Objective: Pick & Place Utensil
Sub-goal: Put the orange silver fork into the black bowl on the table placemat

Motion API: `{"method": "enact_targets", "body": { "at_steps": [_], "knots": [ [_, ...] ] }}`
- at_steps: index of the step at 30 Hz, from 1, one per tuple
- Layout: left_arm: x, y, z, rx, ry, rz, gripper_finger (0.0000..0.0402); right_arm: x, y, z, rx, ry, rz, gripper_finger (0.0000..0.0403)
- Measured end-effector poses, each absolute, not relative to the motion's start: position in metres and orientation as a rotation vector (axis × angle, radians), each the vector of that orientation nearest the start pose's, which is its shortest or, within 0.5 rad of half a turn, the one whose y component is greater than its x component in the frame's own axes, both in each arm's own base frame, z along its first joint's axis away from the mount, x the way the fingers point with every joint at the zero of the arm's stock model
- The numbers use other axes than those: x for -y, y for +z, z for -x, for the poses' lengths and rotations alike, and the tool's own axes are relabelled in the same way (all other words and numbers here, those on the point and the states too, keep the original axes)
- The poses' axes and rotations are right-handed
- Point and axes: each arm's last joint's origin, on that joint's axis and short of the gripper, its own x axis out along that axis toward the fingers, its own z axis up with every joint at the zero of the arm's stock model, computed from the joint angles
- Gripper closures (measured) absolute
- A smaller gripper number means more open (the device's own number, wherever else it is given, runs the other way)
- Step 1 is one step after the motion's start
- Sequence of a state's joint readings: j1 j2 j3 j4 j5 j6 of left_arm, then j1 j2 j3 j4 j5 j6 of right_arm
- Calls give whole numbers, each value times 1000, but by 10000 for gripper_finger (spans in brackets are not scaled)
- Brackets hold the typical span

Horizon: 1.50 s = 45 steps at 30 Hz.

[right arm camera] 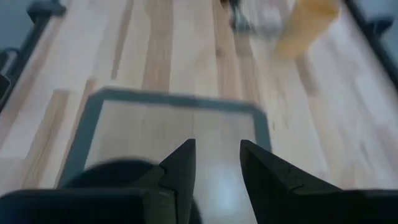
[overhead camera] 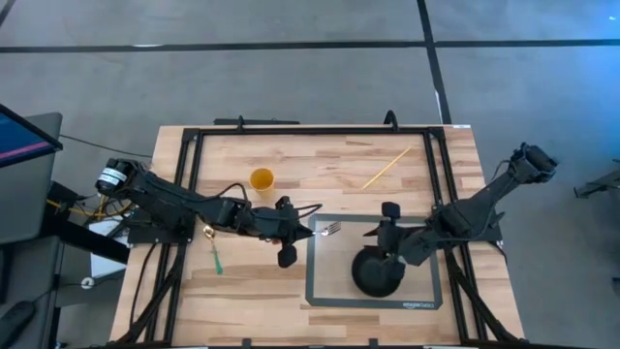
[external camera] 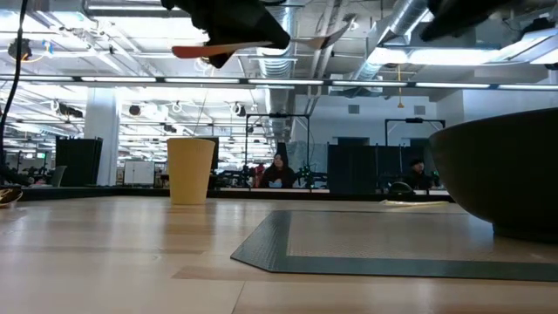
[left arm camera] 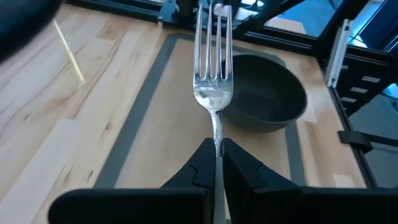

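**Q:** Where was the fork, and what held it?

**A:** The left gripper (left arm camera: 217, 163) had its two dark fingers pinched tight on the handle of a silver fork (left arm camera: 213, 74). The fork stuck straight out past the fingertips, tines pointing away from the gripper. Seen from above, the fork (overhead camera: 331, 229) was held in the air over the far-left corner of a grey mat (overhead camera: 325, 291), with the left gripper (overhead camera: 295, 231) just beside it, to its left.

**Q:** What lay beyond the tines?

**A:** A dark bowl (left arm camera: 266, 92) sat on the mat, a little ahead of the fork tips. The fork was not touching it.

**Q:** And the other arm?

**A:** The right gripper (right arm camera: 217, 163) hovered over the bowl (overhead camera: 378, 273), its fingers parted with a clear gap and holding nothing.

**Q:** Anything else on the table?

**A:** On the wooden table (overhead camera: 242, 281) stood a yellow cup (overhead camera: 262, 178) behind the left arm, and a thin pale stick (overhead camera: 386, 167) lay near the far right corner, well apart from the fork.
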<state>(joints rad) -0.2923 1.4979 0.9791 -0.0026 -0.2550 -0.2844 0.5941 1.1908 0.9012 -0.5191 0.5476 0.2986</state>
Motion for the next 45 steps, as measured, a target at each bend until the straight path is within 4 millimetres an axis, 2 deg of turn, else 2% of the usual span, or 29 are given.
{"method": "enact_targets", "body": {
  "at_steps": [8, 16, 21, 27, 32, 37, 45],
  "knots": [
    [83, 241, -316, -557, 56, 125, 391, -127, 271, -243, -489, -12, 294, 284],
    [83, 237, -318, -575, 59, 124, 390, -124, 241, -291, -428, -39, 497, 281],
    [83, 237, -317, -579, 61, 126, 389, -120, 231, -310, -470, -61, 542, 251],
    [82, 236, -317, -587, 76, 122, 389, -118, 226, -323, -509, -74, 556, 198],
    [82, 236, -317, -586, 79, 122, 389, -108, 216, -332, -539, -106, 558, 186],
    [82, 236, -317, -586, 80, 122, 389, -99, 212, -337, -562, -137, 557, 217],
    [83, 236, -316, -586, 66, 112, 384, -104, 212, -334, -568, -74, 586, 324]
  ]
}}
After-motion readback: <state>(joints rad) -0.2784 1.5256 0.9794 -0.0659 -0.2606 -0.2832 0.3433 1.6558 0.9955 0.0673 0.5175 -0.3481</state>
